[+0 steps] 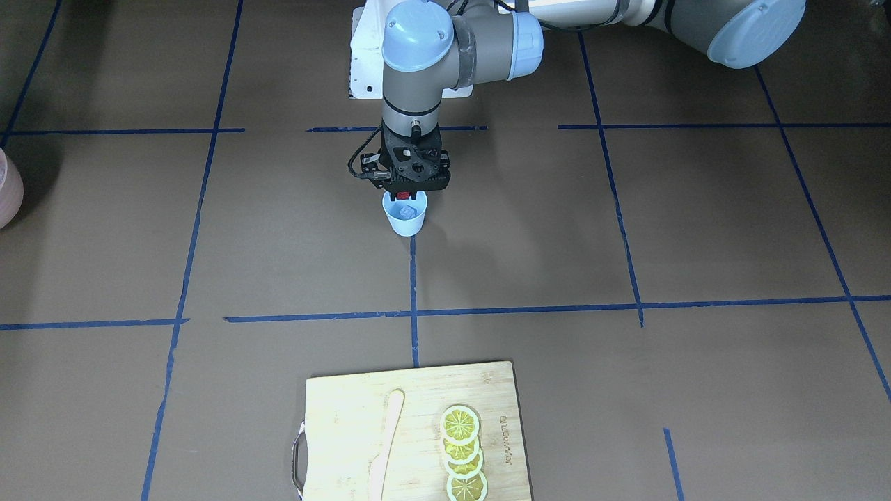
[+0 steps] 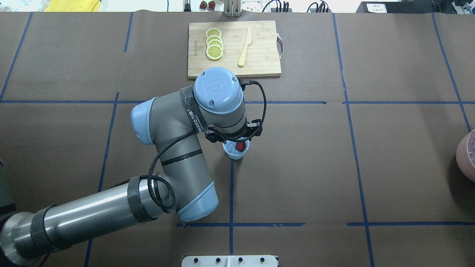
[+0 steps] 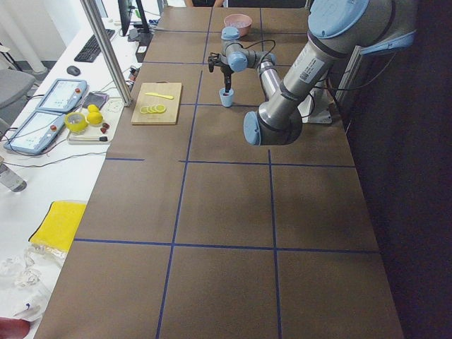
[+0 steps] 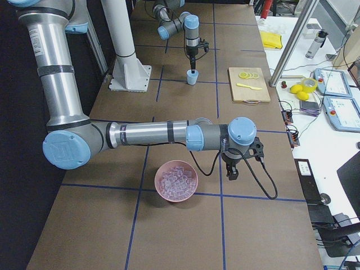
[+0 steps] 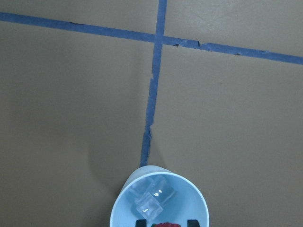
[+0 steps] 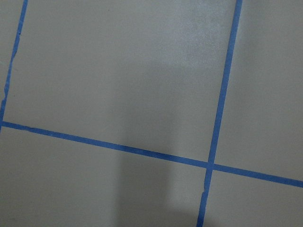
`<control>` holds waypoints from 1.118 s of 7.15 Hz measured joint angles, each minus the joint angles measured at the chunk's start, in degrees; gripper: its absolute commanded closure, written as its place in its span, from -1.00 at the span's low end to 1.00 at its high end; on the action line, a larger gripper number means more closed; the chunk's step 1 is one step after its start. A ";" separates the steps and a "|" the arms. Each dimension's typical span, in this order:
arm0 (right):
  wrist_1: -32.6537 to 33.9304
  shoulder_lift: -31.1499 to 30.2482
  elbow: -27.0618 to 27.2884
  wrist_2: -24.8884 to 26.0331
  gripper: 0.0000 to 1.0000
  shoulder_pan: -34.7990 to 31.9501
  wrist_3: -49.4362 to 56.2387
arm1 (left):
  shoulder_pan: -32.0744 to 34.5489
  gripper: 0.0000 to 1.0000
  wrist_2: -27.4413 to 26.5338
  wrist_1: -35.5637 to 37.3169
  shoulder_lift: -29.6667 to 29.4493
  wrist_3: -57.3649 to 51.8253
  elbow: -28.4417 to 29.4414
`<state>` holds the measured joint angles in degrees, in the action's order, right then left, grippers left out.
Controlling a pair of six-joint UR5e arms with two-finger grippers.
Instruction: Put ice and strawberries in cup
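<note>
Strawberries, here one small dark red berry (image 2: pixel 240 146), sit pinched between the narrowly parted black fingers of the left gripper (image 1: pixel 406 197), right over the mouth of the small pale blue tapered cup (image 1: pixel 405 220), where translucent ice cubes (image 5: pixel 152 198) already lie. Dropped off-centre, the berry could glance off the rim, or a descending finger could tip this light cup; the right gripper (image 4: pixel 232 169) hangs beside a pink bowl (image 4: pixel 176 181) of ice, its opening impossible to tell

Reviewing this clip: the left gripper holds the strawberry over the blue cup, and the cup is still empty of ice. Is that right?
Not quite. The left gripper does hold the strawberry over the cup, but the cup is not empty: the left wrist view shows ice cubes already lying inside it.
</note>
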<state>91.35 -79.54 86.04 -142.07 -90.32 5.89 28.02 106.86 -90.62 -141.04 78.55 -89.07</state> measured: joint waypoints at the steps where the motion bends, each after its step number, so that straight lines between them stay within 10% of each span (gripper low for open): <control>1: 0.03 0.03 0.00 0.00 -0.99 0.02 0.00 | 0.32 -1.00 -0.02 0.13 0.03 -0.05 -0.38; 8: -0.74 -2.49 -0.52 3.38 -0.99 -0.02 -0.37 | 13.63 -1.00 6.76 13.97 11.03 -18.85 -15.13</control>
<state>90.61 -82.03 85.51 -138.69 -90.34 5.52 41.64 113.62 -76.65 -130.01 59.70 -104.20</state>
